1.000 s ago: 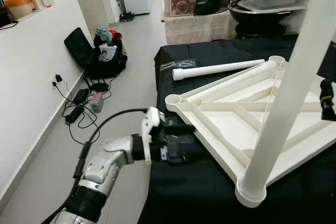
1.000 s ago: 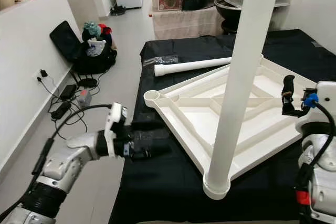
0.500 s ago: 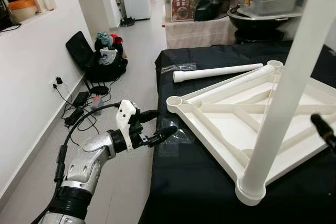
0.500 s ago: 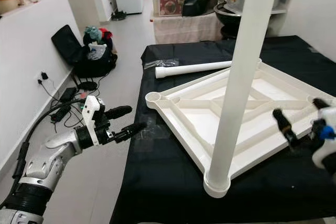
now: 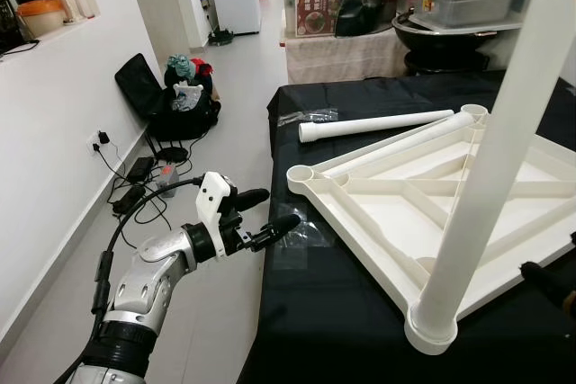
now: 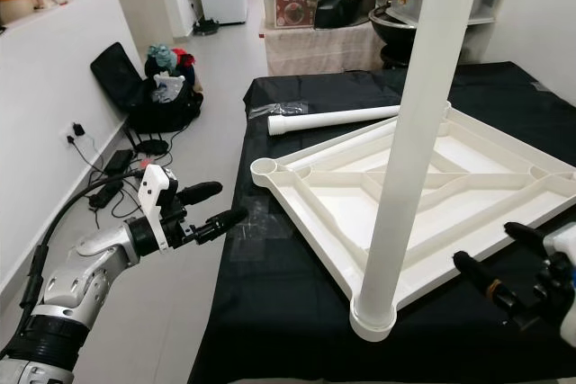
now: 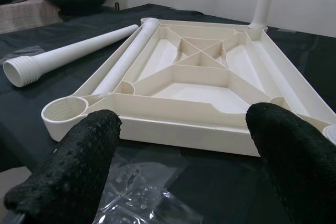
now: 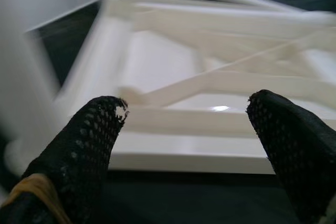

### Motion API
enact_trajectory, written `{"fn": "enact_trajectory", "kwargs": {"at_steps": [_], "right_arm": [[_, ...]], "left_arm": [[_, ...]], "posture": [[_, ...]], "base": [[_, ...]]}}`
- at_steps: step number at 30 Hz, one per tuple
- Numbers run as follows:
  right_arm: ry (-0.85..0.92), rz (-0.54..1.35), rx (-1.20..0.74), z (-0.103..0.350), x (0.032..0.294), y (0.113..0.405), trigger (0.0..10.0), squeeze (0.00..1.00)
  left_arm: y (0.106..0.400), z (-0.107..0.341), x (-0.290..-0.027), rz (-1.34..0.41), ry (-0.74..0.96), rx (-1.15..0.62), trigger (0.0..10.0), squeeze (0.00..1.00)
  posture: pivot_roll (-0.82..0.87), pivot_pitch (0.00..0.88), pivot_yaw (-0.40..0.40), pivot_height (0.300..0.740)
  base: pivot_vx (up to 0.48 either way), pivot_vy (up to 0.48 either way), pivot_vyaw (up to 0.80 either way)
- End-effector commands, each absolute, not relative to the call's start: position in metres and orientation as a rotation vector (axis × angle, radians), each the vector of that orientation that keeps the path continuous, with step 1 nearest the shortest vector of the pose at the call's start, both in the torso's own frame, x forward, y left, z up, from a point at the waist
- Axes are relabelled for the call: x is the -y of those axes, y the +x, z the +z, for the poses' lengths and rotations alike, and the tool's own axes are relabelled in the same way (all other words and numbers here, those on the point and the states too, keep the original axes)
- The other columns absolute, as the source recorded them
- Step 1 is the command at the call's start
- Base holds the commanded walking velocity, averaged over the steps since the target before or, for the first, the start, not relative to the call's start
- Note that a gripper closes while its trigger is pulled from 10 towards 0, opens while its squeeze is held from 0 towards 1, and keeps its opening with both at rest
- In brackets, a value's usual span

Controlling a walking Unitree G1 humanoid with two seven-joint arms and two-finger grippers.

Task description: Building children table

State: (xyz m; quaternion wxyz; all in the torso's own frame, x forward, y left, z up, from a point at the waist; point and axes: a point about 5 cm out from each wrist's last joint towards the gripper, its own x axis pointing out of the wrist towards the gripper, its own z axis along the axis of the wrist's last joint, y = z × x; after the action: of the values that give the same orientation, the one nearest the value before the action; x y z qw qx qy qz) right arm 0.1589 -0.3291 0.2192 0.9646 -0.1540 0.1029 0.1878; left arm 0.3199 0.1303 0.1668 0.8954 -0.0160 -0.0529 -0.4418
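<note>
A white plastic tabletop (image 6: pixel 333 200) lies upside down on a black-covered table (image 6: pixel 288 312). One white leg (image 6: pixel 409 141) stands upright in its near corner socket. A second leg (image 5: pixel 405 143) lies along the tabletop's far-left rim, and a third leg (image 5: pixel 378 123) lies loose on the cloth beyond. My left gripper (image 5: pixel 274 209) is open and hovers off the table's left edge, pointing at the empty left corner socket (image 7: pixel 64 113). My right gripper (image 6: pixel 486 247) is open and empty, low at the front right, just short of the tabletop's near rim (image 8: pixel 210 153).
Clear plastic wrap (image 5: pixel 301 231) lies on the cloth by the left corner, and another piece (image 5: pixel 306 114) lies near the loose leg. A black bag (image 5: pixel 171 101) and cables (image 5: pixel 135 191) sit on the floor by the left wall. Storage boxes and a wok (image 5: pixel 450 24) stand behind the table.
My left gripper has drawn back leftward from the tabletop's corner to beyond the table edge. My right gripper has dropped from the tabletop's right rim to the front right.
</note>
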Motion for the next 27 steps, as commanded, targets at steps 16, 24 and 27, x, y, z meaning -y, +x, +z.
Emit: {"fn": "enact_trajectory", "kwargs": {"at_steps": [16,24,27], "right_arm": [[-0.256,0.606,-0.204,0.214,0.293,0.155,10.0,0.0],[-0.181,0.761,-0.187,0.199,0.257,0.164,10.0,0.0],[-0.166,0.781,-0.184,0.195,0.251,0.167,10.0,0.0]], "left_arm": [[0.321,0.157,-0.138,-0.879,-0.017,0.072,10.0,0.0],[0.321,0.154,-0.142,-0.865,-0.013,0.061,10.0,0.0],[0.321,0.153,-0.143,-0.86,-0.012,0.058,10.0,0.0]], "posture": [[-0.09,0.0,0.031,0.74],[-0.07,0.0,0.017,0.74],[-0.06,0.0,0.015,0.74]], "base": [[0.0,0.0,0.0],[0.0,0.0,0.0],[0.0,0.0,0.0]]}}
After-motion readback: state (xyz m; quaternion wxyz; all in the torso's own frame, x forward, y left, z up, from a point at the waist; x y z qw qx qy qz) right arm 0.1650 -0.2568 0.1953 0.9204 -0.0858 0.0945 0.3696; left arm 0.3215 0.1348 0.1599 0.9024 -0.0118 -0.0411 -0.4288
